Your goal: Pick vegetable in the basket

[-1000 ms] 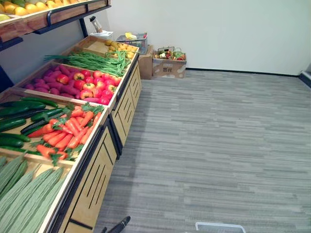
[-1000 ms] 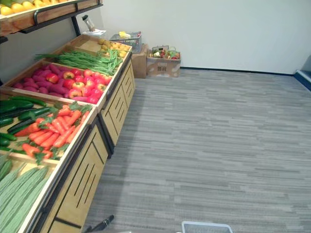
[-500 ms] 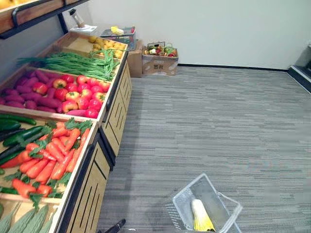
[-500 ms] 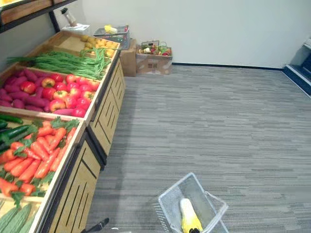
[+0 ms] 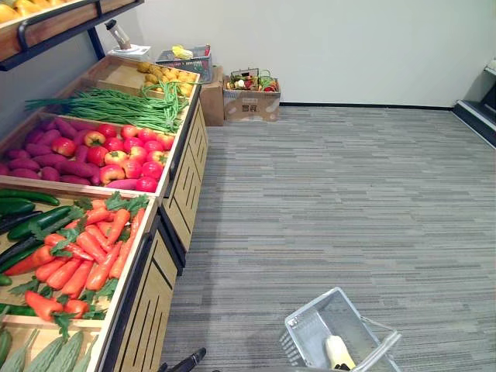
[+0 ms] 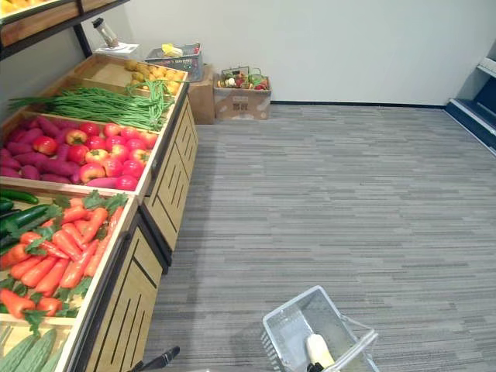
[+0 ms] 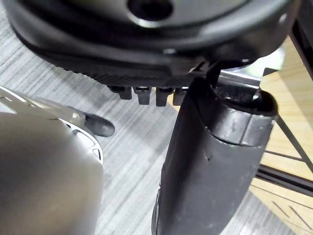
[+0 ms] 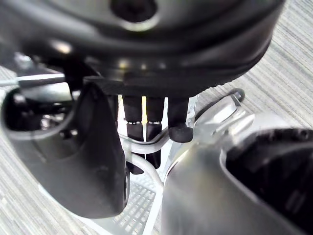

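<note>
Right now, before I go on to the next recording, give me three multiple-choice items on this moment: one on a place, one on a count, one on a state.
1. Where is the white basket? A on the carrots; B above the floor, right of the stand; C on the cardboard box.
2. How many items lie in it? A none; B one; C four.
3. The right hand is: A open; B curled round the basket's handle; C pinching a carrot.

Key: B, grey carpet lies round it beside the stand; B, one pale yellow vegetable shows inside; B, the right wrist view shows the hand hooked on the handle.
</note>
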